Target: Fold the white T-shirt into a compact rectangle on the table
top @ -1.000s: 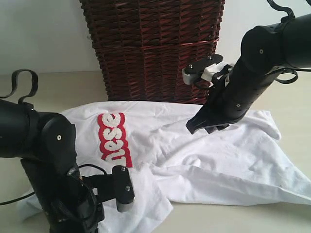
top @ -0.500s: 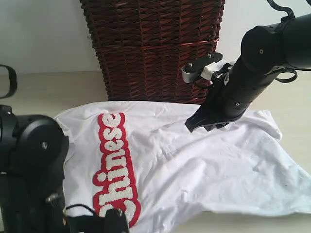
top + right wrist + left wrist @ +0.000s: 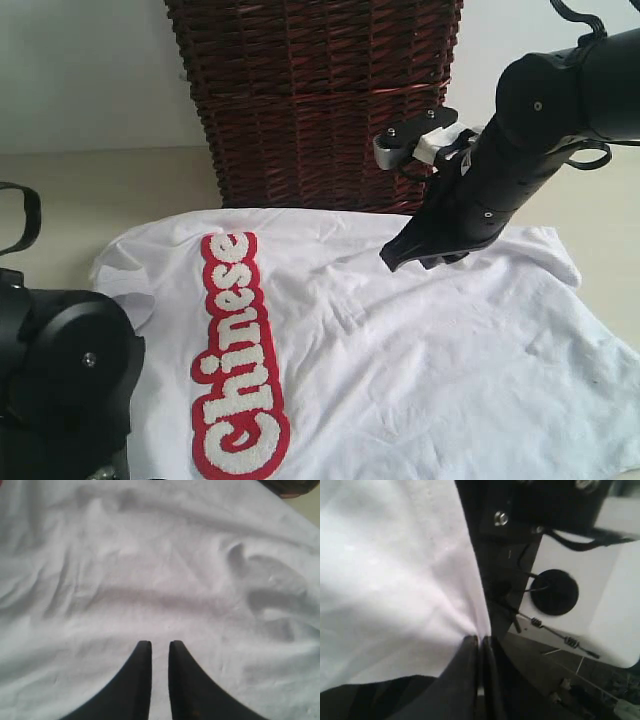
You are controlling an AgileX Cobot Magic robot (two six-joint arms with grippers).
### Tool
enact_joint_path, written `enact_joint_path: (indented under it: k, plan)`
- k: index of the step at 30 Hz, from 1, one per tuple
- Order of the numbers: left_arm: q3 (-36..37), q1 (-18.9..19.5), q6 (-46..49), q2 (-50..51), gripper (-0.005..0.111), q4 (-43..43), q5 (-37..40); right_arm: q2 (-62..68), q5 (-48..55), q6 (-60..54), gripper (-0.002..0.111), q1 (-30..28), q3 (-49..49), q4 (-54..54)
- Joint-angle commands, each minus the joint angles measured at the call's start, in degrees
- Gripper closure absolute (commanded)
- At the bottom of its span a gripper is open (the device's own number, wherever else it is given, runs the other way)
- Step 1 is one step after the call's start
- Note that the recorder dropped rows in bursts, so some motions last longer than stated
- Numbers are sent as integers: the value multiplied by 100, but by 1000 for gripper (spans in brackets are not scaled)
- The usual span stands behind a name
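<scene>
The white T-shirt (image 3: 420, 350) lies spread on the table (image 3: 110, 190), with its red-edged "Chinese" lettering (image 3: 238, 360) fully showing. My left gripper (image 3: 480, 639) is shut on a pinch of the shirt's white cloth (image 3: 395, 570), which fans out taut from its tips. In the exterior view only that arm's dark body (image 3: 70, 390) shows at the near left corner. My right gripper (image 3: 392, 262) hovers over the shirt's far middle. Its jaws (image 3: 160, 644) stand a narrow slit apart, with nothing between them and wrinkled shirt (image 3: 165, 580) below.
A tall dark brown wicker basket (image 3: 310, 100) stands at the back, right behind the shirt's far edge. Bare table shows to the left of the basket and at the far right (image 3: 600, 215).
My left arm has drawn toward the near edge with the cloth, pulling the folded part flat, so the whole lettering now shows. The right gripper has hardly moved.
</scene>
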Motion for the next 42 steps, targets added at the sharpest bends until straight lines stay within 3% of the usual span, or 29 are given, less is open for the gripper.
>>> enact_joint_path:
  k: [1, 8, 14, 17, 22, 25, 30, 32, 34, 38, 40, 42]
  plan:
    - [19, -38, -11, -215, 94, -315, 37, -54, -101, -34, 93, -31, 15, -29]
    - [114, -38, -143, -314, 57, -550, 37, -54, -101, -34, 93, -31, 15, -29]
    - [93, -26, -421, -328, 55, -159, 37, -54, -101, -34, 93, -31, 15, -29]
    - [-21, 117, -977, -426, 65, 422, -43, -54, -111, -34, 93, -31, 15, -29]
    - [-91, 714, -2439, -592, 105, 2168, -1026, -66, -101, -20, 93, -31, 15, -29]
    - [-91, 1296, -3359, -616, 106, 2701, -1513, -91, -134, -11, 93, -31, 15, -29]
    - [-217, 2694, -3782, -616, 106, 2430, -2375, -104, -128, -11, 93, -31, 15, -29]
    - [-292, 3233, -3784, -616, 101, 2394, -2585, -106, -85, -11, 93, -31, 15, -29]
    - [-337, 3717, -3784, -557, 87, 2358, -2702, -106, -19, -11, 93, -31, 15, -18]
    - [-276, 4311, -3699, -287, 45, 2182, -2702, -106, -41, 1, 93, -31, 15, -5]
    - [-265, 4316, -3528, -113, 39, 2078, -2702, -106, -67, 1, 93, -31, 15, -4]
    - [-265, 4293, -3280, 120, 45, 1779, -2853, -106, -67, 1, 93, -31, 15, -4]
